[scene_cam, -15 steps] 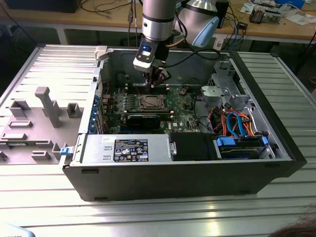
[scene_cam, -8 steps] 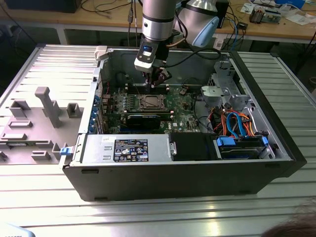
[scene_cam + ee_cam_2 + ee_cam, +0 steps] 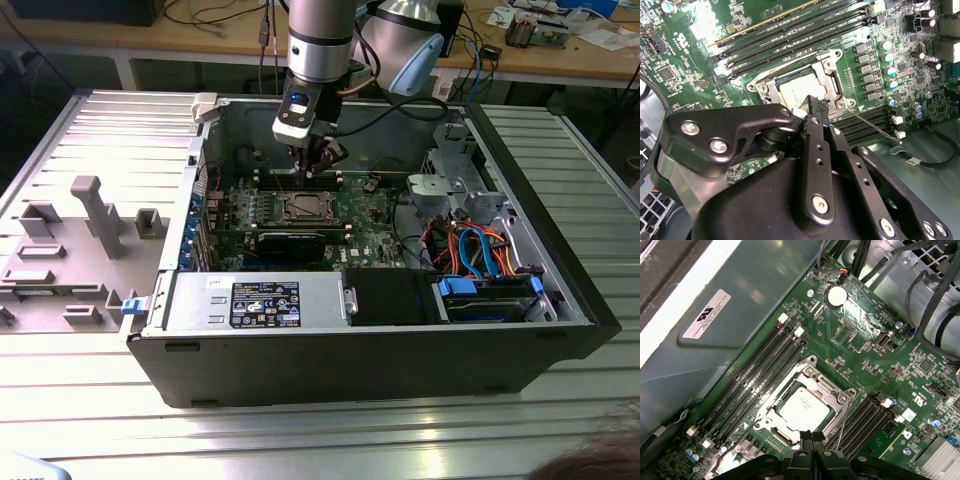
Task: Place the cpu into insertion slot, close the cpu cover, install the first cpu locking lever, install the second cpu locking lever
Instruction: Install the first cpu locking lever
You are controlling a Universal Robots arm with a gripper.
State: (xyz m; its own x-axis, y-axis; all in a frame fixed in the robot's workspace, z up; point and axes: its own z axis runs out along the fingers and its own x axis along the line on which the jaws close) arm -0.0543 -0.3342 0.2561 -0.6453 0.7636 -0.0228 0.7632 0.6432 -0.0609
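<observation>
- Exterior view: an arm (image 3: 320, 40) comes down from the upper centre of the frame into an open case (image 3: 350, 365) lying on a ribbed table (image 3: 300, 435).
- The gripper (image 3: 318, 170) hangs over the green board (image 3: 368, 215), just above the slot (image 3: 305, 208) near the frame's centre.
- The cpu (image 3: 805, 407) already sits in the slot, its pale metal face up; the second wrist view shows it too (image 3: 796, 90).
- The cover (image 3: 827, 390), a silver frame, lies down flat around the cpu's edges, with the cpu's face showing through its cut-out.
- In both wrist views a lever (image 3: 842, 427) (image 3: 872, 125), a thin metal rod, angles away from one corner of the cover, crossing the dark memory slots (image 3: 865, 415) beside it.
- The fingers (image 3: 815, 145) are pressed together and pinch nothing.
- In both wrist views the gripper tip (image 3: 813, 436) (image 3: 817, 106) stands at the edge of the cover, close to the foot of the lever; whether it touches the metal cannot be told.
</observation>
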